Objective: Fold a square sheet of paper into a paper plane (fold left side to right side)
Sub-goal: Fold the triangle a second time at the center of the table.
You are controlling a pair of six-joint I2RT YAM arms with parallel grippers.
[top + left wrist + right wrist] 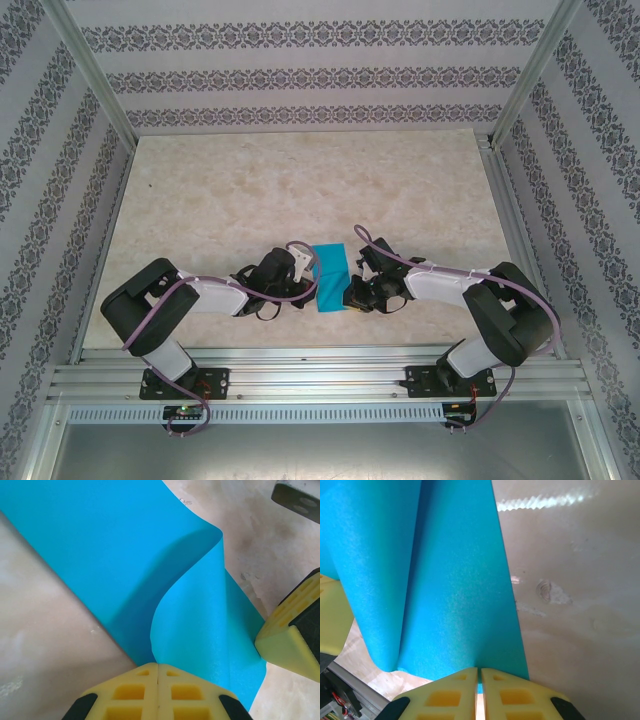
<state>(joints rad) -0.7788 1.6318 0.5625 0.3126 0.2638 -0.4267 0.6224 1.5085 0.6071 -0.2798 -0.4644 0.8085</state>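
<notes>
The square sheet of paper (331, 277) is bright cyan and sits between my two grippers at the near middle of the table. It is partly lifted, with a curled flap standing up. In the left wrist view the paper (125, 555) bends up in a wave, and its near edge runs into my left gripper (158, 665), which is shut on it. In the right wrist view my right gripper (479, 670) is shut on the near edge of the paper (455, 580). In the top view the left gripper (306, 272) and the right gripper (352, 291) flank the sheet closely.
The beige marbled table (300, 190) is bounded by aluminium rails (320, 380) at the near edge and by patterned walls on three sides. A yellow finger of the right gripper (291, 636) stands close beside the paper's right edge.
</notes>
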